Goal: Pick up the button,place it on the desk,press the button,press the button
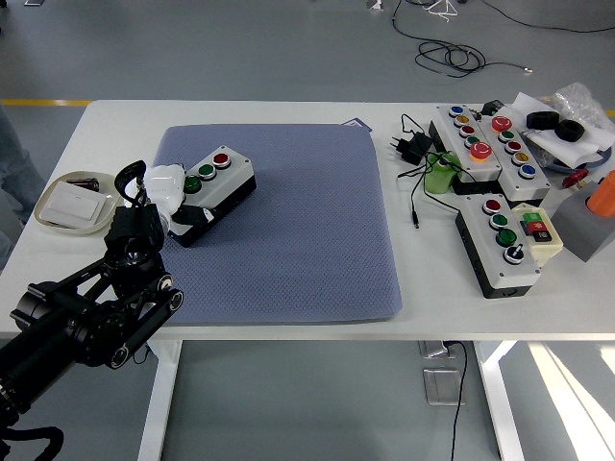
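A button box (217, 180) with a red and two green buttons on a white top and black body lies tilted on the blue-grey mat (288, 230), near its left edge. My left hand (168, 195), white-fingered on a black arm, grips the box's near-left end. The right arm is out of sight.
A cream dish (75, 203) holding a white card sits at the left of the table. On the right lie several more button boxes (502, 242), a green roll (441, 176), a black plug with cable (413, 146) and a grey block (584, 226).
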{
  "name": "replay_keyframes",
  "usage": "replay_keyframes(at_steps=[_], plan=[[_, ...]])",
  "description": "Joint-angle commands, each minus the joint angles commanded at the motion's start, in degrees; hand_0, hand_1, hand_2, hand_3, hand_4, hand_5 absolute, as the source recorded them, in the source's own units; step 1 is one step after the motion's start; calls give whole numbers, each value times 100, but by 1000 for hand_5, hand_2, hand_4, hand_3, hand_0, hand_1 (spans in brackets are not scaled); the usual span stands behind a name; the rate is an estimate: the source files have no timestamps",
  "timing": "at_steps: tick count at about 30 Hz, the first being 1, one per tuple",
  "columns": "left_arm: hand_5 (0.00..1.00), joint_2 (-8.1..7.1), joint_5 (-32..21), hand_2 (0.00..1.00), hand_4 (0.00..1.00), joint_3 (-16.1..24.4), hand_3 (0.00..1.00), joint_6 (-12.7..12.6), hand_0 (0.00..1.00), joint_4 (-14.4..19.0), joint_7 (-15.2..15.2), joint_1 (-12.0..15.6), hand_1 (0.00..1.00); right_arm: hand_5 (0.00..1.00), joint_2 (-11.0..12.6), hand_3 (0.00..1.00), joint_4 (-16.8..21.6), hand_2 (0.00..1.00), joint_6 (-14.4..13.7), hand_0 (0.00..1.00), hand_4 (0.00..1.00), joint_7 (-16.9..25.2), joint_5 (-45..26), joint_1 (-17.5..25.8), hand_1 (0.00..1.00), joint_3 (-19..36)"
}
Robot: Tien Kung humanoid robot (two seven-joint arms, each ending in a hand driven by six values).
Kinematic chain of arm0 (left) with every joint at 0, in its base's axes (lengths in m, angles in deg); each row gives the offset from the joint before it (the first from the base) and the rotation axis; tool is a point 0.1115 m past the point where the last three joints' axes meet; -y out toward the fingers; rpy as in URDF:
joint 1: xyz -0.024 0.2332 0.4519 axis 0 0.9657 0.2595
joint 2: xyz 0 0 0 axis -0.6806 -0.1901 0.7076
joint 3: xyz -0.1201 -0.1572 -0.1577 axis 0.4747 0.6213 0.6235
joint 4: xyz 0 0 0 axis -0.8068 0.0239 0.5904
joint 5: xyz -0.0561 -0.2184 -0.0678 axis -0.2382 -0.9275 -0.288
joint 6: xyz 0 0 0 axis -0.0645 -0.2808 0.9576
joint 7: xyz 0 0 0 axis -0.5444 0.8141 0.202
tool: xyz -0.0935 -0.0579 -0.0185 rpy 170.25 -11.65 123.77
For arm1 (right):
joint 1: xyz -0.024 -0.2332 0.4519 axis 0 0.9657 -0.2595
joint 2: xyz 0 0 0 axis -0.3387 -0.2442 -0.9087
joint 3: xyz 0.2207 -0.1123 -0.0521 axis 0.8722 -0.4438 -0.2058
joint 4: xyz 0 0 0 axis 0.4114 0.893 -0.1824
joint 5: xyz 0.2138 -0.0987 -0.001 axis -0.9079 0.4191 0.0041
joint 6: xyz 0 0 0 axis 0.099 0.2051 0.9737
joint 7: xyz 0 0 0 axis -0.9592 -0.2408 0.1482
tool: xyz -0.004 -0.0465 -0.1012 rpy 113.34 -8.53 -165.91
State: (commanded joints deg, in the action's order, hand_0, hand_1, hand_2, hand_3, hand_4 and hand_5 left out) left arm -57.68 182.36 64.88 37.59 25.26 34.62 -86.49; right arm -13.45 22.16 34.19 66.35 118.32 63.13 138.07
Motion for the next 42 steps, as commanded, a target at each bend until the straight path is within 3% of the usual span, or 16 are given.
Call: replay_keyframes(at_steps=[4, 5, 9, 11, 16, 18, 20, 27, 40, 41, 42], plan=[[12, -94, 0, 241, 661, 1, 381, -283, 221, 97, -543, 14, 280, 479, 3, 751, 0, 817, 2, 787, 412, 1, 0, 8, 797, 2], [15, -129, 0, 217, 698, 2, 357, -386, 205, 122, -742, 19, 257, 479, 3, 751, 0, 817, 0, 787, 412, 2, 1, 13, 797, 6], [15, -243, -132, 217, 698, -51, 357, -637, 205, 198, -1663, 6, 257, 479, 9, 751, 0, 817, -3, 787, 412, 5, 5, 25, 797, 20], [57, -314, -282, 220, 710, -132, 363, -654, 192, 243, -2137, -18, 264, 479, 8, 751, 0, 817, -7, 787, 412, 4, 0, 30, 797, 23], [57, -515, -473, 220, 710, -512, 363, -455, 192, 342, -3366, -123, 264, 479, 10, 751, 0, 817, -7, 787, 412, -2, 10, 42, 797, 35], [80, -571, -431, 236, 673, -651, 379, -407, 209, 355, -3845, -167, 283, 479, 12, 751, 0, 817, -7, 787, 412, -4, 8, 43, 797, 31], [80, -611, -394, 236, 673, -777, 379, -386, 209, 361, -4149, -199, 283, 479, 12, 751, 0, 817, -9, 787, 412, -4, 4, 43, 797, 31], [78, -659, -178, 251, 657, -1263, 383, -627, 227, 297, -4335, -263, 302, 479, 7, 751, 0, 817, -12, 787, 412, -16, 30, 33, 797, 33], [59, -634, 0, 288, 653, -1479, 403, -748, 244, -13, -4273, -365, 343, 479, 4, 751, 0, 817, -5, 787, 412, -3, -5, 6, 797, -12], [99, -633, 0, 384, 686, -1474, 455, -740, 249, -11, -4274, -370, 406, 479, 5, 751, 0, 817, -5, 787, 412, -1, -11, 5, 797, -15], [99, -633, 0, 384, 686, -1473, 455, -720, 249, -9, -4277, -375, 406, 479, 5, 751, 0, 817, -5, 787, 412, -1, -9, 4, 797, -15]])
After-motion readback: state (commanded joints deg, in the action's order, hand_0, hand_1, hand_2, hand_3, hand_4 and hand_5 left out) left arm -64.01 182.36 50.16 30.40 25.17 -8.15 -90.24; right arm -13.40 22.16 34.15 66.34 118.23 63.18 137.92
